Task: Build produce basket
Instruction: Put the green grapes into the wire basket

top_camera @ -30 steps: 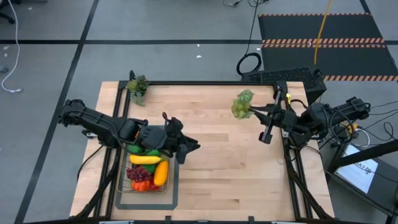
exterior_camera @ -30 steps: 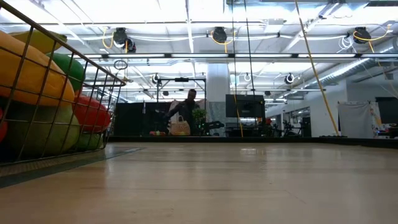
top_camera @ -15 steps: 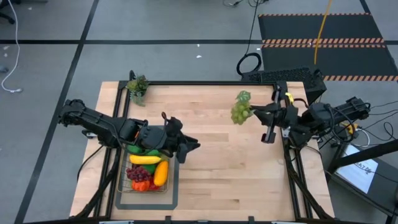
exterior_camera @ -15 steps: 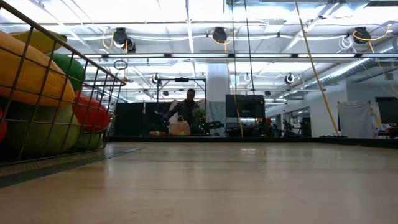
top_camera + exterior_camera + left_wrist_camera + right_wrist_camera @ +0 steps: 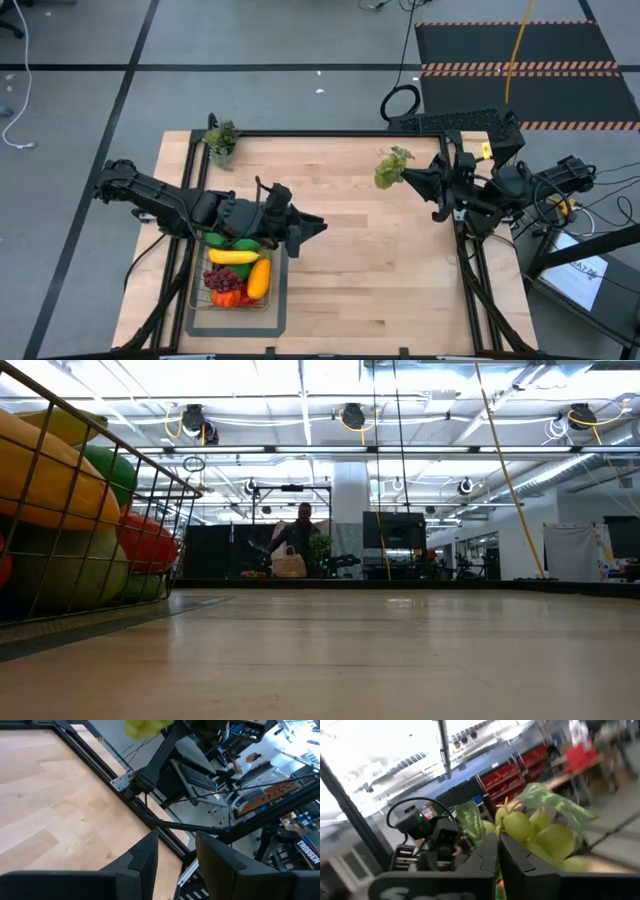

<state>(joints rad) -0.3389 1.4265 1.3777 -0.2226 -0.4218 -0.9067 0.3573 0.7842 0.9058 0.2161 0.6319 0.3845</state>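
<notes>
The wire basket (image 5: 203, 300) stands at the table's near left, holding produce: a banana (image 5: 232, 257), an orange mango (image 5: 259, 279), and red and green pieces. The low view shows it close up, as basket (image 5: 100, 490). My left gripper (image 5: 318, 227) hovers over the basket's far right corner, open with nothing between its fingers, seen from the wrist as left gripper (image 5: 175, 842). My right gripper (image 5: 408, 175) is high over the table's far right, shut on a bunch of green grapes (image 5: 389, 168). My right gripper pinches the green grapes (image 5: 535, 832) between its two shut fingers (image 5: 512, 860), near the leaves (image 5: 470, 822). The fingers hide the exact part. They come roughly level from the table's right side. The bunch sticks out beyond the fingertips, lifted clear of the table.
A small pot with a leafy sprig (image 5: 221, 140) stands at the far left corner. A flat grey mat (image 5: 236, 326) lies under the basket. Bare wood (image 5: 370, 270) spreads across the middle and near right. A person (image 5: 300, 530) stands far off in the room.
My right gripper has rolled about its own axis while staying in place, and the grape bunch has turned with it, still clear of the table. My left gripper has tipped up slightly over the basket.
</notes>
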